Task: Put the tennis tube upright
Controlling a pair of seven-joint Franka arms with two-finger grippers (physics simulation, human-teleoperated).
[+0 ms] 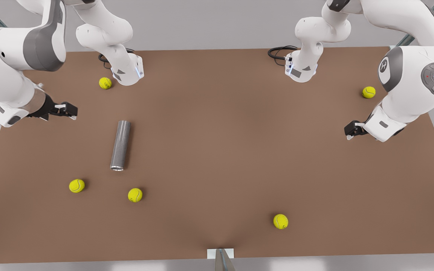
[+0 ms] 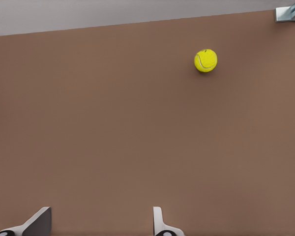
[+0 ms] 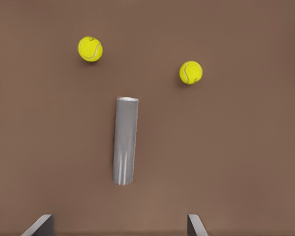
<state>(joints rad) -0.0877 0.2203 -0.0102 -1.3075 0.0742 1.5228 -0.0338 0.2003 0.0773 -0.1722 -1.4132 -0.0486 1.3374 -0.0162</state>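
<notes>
On the front view's left, the right gripper [image 1: 70,110] hangs above the table [image 1: 217,150] just beyond the tube's [image 1: 120,145] far end, its fingers [image 3: 42,225] spread wide with nothing between them. The tube lies flat on its side, apart from everything. Its long axis runs almost straight from the arms' bases toward the table's near edge, and the shiny rim [image 1: 117,168] points to the near edge, toward two balls [image 1: 77,185] [image 1: 135,195] that lie near it. The step in hand looks like the approach. To do it well, I would bring the open jaws down across the tube's width, near one end, not the middle, so that lifting swings the tube about its other end, and I would keep the turn clear of those two balls. On the front view's right, the left gripper [image 1: 351,130] waits over bare table, well apart from the tube, its fingers [image 2: 39,222] also wide and empty.
</notes>
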